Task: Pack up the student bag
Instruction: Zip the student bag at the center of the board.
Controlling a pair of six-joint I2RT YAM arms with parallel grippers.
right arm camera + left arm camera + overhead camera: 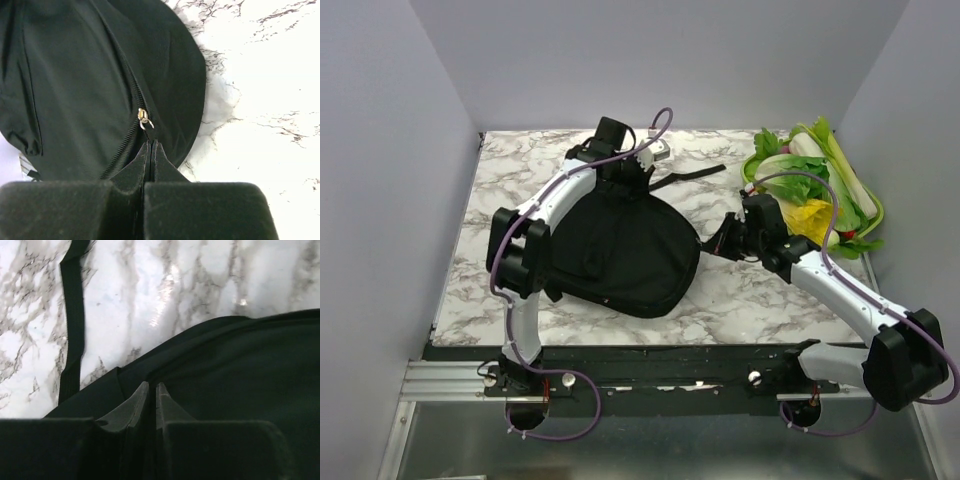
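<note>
The student bag (620, 250), a large black fabric backpack, lies flat in the middle of the marble table. My left gripper (612, 172) is at the bag's far edge. In the left wrist view its fingers (142, 400) are slightly apart over the bag's black fabric (240, 370). My right gripper (723, 240) is at the bag's right edge. In the right wrist view its fingertips (157, 155) are shut on the black pull tab just below the brass zipper slider (144, 117) on the bag (75, 75).
A long black strap (695, 177) trails from the bag across the far table and also shows in the left wrist view (72, 325). A pile of toy vegetables (820, 180), green, white and yellow, lies at the back right. Grey walls enclose the table.
</note>
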